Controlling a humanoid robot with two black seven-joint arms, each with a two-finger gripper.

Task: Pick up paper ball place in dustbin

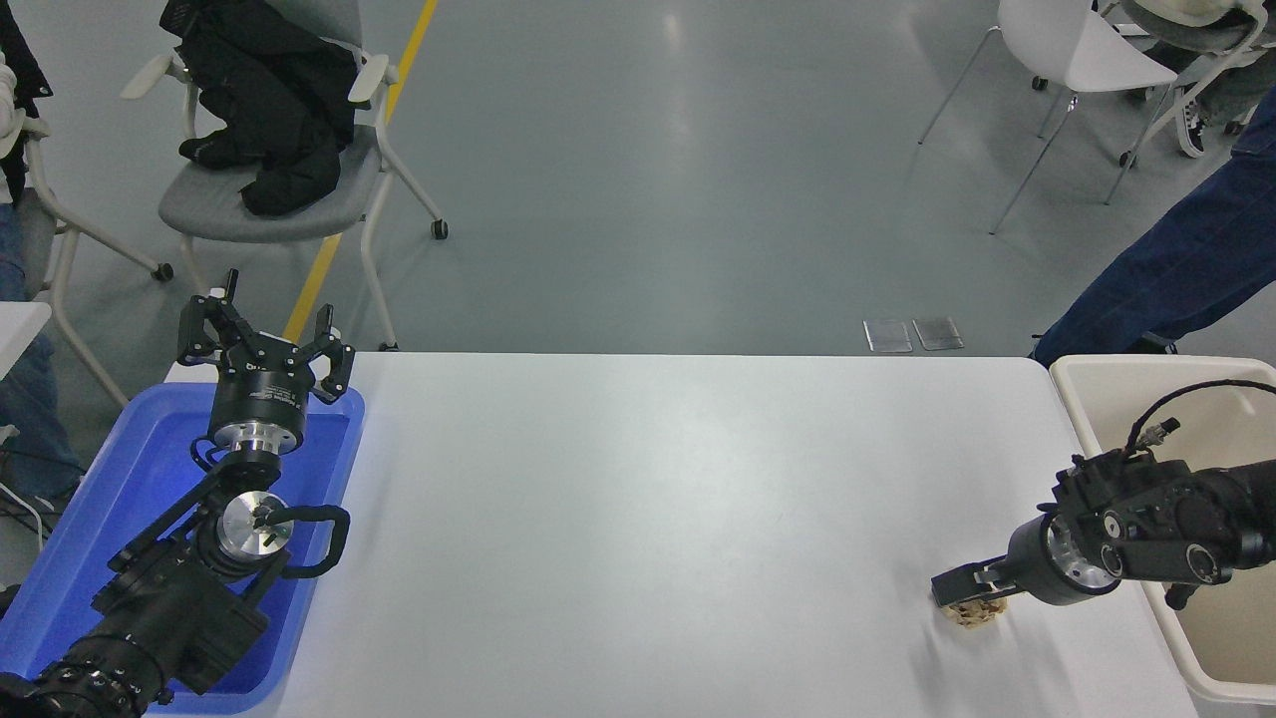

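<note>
Far left: blue plastic tray [75, 519] on the table's left end. Left arm parked over it, left gripper [265, 344] pointing away from the camera, fingers spread wide, nothing between them.

Behind, on the floor: grey chair [261, 204] with black clothing [264, 95] heaped on the seat; yellow floor line [344, 214] running past it.

Middle: white table [648, 499], bare surface.

Right, near the front edge: paper ball [977, 613], tan and crumpled, resting on the table. Right gripper [969, 590] comes in low from the right edge and sits directly on top of the ball, covering most of it; only the lower part of the wad shows. Fingers lie over the paper, but whether they have actually closed on it I cannot tell from here.

Far right: cream dustbin [1072, 384] just beside the table's right end, the right arm reaching across its rim. Ball is outside it, near. A person's leg in dark blue trousers [1176, 269] stands beyond the bin; white chair [1077, 50] at top right.
</note>
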